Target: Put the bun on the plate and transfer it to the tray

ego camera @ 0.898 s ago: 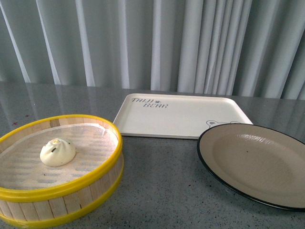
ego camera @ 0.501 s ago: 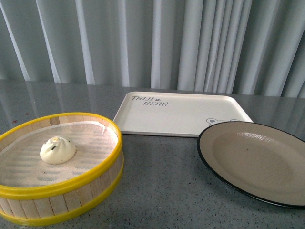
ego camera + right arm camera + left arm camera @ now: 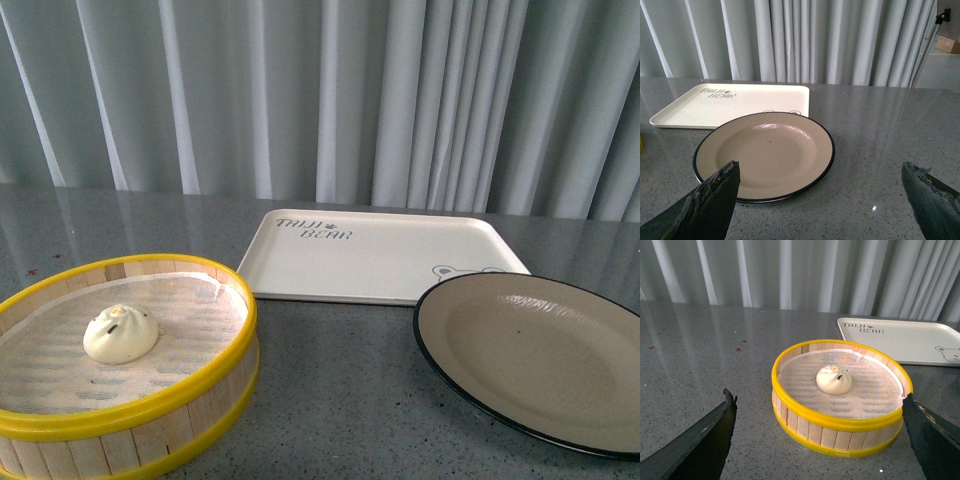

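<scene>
Plainly, the bun (image 3: 120, 333) sits a little off the middle of the bamboo steamer basket (image 3: 190, 420), on its pale liner, so the first step is not yet done. The plate (image 3: 540, 350) lies empty on the desk (image 3: 340, 400), apart from the basket on its left. Its far rim is close against the near edge of the tray (image 3: 380, 260); whether they touch I cannot tell. This layout seems meant to keep both transfers short. The left tool (image 3: 818, 397) hangs wide open and empty, facing the basket with the bun framed between its fingers, probably lined up for the pick. The right tool (image 3: 820, 167), equally wide and empty, faces the plate, presumably placed to carry it later.
</scene>
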Controlling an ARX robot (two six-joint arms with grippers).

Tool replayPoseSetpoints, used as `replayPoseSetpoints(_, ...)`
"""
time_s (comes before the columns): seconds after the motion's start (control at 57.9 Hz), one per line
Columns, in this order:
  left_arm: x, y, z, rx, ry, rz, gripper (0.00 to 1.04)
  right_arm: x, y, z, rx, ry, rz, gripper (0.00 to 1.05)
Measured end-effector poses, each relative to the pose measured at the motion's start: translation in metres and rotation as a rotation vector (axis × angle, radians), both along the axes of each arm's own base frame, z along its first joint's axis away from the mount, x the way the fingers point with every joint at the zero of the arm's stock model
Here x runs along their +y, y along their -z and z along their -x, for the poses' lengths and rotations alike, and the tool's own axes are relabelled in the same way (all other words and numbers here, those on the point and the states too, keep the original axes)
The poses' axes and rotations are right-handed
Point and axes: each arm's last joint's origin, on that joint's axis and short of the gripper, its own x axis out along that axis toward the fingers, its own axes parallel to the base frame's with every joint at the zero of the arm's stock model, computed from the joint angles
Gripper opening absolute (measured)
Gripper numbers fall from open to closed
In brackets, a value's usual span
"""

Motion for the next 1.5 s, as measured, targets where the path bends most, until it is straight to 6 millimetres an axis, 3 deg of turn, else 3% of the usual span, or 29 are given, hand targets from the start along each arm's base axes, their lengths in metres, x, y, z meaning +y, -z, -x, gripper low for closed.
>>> replayPoseSetpoints(0.881, 0.000, 0.000, 0.000, 0.000, 0.000, 0.001, 0.98, 0.000, 0.000, 0.000, 0.000, 0.000, 0.000, 0.96)
replayPoseSetpoints(0.95, -0.001, 0.003, -0.003, 0.228, 0.050, 0.086, 0.98, 0.000, 0.000, 0.000, 0.000, 0.000, 0.000, 0.96)
replayPoseSetpoints(1.019, -0.001, -0.005, -0.016, 0.322, 0.041, 0.137, 0.98, 0.000, 0.000, 0.000, 0.000, 0.000, 0.000, 0.96)
replayPoseSetpoints(1.158, -0.005, -0.040, -0.046, 0.236, 0.061, 0.136, 0.98, 0.000, 0.000, 0.000, 0.000, 0.000, 0.000, 0.96)
replayPoseSetpoints(1.279, -0.013, -0.064, -0.088, 0.221, 0.094, 0.127, 0.98, 0.000, 0.000, 0.000, 0.000, 0.000, 0.000, 0.96)
replayPoseSetpoints(1.503, -0.039, -0.070, -0.158, 0.345, 0.160, 0.057, 0.98, 0.000, 0.000, 0.000, 0.000, 0.000, 0.000, 0.96)
